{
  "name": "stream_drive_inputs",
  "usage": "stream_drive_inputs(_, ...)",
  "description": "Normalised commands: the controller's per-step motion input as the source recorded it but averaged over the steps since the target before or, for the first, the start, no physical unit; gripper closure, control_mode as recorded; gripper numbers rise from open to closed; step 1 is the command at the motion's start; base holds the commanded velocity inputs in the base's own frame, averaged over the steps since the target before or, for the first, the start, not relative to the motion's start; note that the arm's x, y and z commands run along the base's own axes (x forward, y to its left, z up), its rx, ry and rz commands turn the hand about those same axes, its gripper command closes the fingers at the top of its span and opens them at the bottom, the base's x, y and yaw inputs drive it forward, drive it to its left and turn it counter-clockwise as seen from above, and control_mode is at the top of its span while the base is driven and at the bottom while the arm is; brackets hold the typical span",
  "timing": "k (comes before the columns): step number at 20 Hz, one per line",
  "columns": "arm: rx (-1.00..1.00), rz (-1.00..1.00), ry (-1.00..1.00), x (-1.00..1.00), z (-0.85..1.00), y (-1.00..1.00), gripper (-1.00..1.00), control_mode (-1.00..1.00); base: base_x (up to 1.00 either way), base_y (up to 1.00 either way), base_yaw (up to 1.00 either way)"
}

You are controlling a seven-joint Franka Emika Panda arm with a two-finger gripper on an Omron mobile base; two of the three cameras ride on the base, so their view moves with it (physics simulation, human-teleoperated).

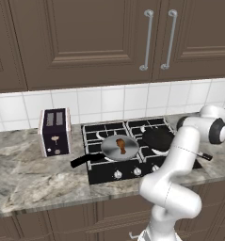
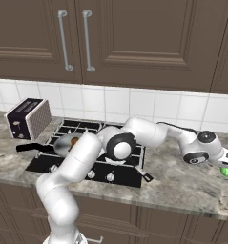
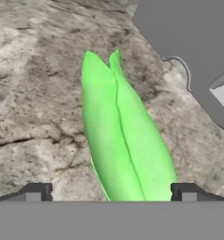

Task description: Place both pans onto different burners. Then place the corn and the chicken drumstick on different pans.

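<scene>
Nearby, a toaster (image 1: 54,132) flanks the hob (image 1: 128,153).

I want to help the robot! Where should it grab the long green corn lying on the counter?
Probably around the middle of the leafy green corn cob, coming straight down from above. It lies flat on the stone counter, and the open gripper already straddles its narrow width.
</scene>
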Motion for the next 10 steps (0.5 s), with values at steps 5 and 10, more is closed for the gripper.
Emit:
stream_drive_inputs(5,-0.03,0.00,0.00,0.02,-0.03,-0.16,-1.00,-1.00,0.00,0.00,0.00)
stream_drive_inputs(10,-0.03,0.00,0.00,0.04,-0.01,-0.17,-1.00,-1.00,0.00,0.00,0.00)
